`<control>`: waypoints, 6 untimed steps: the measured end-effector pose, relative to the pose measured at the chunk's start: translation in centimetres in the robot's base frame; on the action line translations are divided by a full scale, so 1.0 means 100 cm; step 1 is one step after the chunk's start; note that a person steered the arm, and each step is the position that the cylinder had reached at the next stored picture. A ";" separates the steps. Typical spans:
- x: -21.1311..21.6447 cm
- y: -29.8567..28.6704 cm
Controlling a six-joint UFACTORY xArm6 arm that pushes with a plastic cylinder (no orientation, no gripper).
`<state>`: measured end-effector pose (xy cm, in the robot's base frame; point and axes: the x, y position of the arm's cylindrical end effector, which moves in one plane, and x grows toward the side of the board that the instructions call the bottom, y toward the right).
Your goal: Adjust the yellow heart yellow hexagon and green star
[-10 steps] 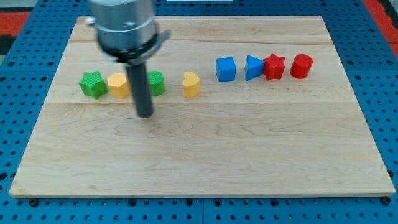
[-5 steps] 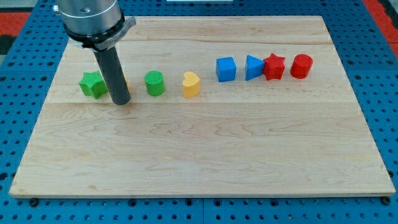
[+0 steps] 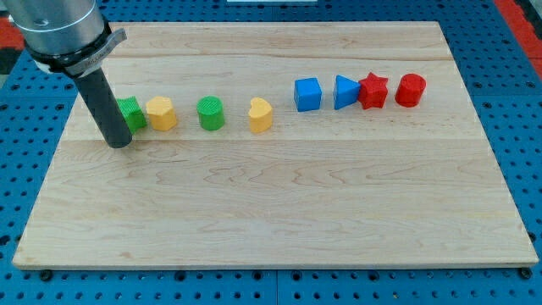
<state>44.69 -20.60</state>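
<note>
The green star (image 3: 131,113) sits at the view's left, partly hidden behind my rod. The yellow hexagon (image 3: 161,113) is just to its right, close to it. The yellow heart (image 3: 261,115) lies near the board's middle, to the right of a green cylinder (image 3: 210,113). My tip (image 3: 119,142) rests on the board just below and left of the green star, right beside it; contact cannot be told.
A blue cube (image 3: 308,94), blue triangle (image 3: 345,91), red star (image 3: 373,91) and red cylinder (image 3: 410,89) form a row at the view's upper right. The wooden board (image 3: 279,212) lies on a blue pegboard. All blocks sit in the board's upper half.
My tip has slid left, from below the green cylinder, past the yellow hexagon, to the green star's lower left. The blocks appear not to have moved.
</note>
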 end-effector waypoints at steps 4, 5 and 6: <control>-0.014 -0.028; -0.015 -0.028; -0.017 -0.028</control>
